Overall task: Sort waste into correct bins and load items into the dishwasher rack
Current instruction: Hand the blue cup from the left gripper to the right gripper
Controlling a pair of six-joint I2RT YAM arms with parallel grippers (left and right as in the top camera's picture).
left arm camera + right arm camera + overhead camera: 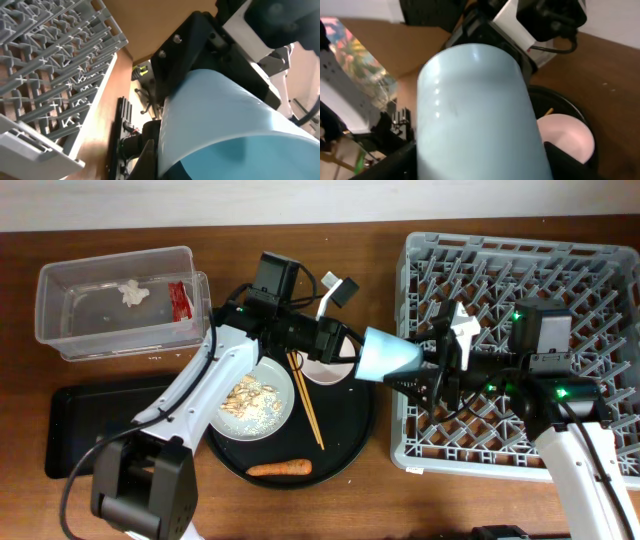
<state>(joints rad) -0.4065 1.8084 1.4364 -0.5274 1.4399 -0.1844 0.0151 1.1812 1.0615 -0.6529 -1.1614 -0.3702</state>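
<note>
The light blue cup (390, 358) hangs on its side in the air between the round black tray and the dishwasher rack (520, 270). My left gripper (352, 345) is shut on its wide end. My right gripper (428, 372) has a finger on each side of the narrow end. The cup fills the left wrist view (225, 125) and the right wrist view (475, 115). The pinkish bowl (322, 372) (567, 136) is partly hidden under my left arm. The plate (268, 418) holds food scraps (248, 394). The chopsticks (309, 408) and the carrot (280, 469) lie on the round tray.
The clear tub (70, 330) at the back left holds the white tissue (132, 292) and the red wrapper (179, 298). The flat black tray (90, 430) lies at the front left. The large round black tray (350, 448) sits in the middle. Rack pegs show in the left wrist view (55, 60).
</note>
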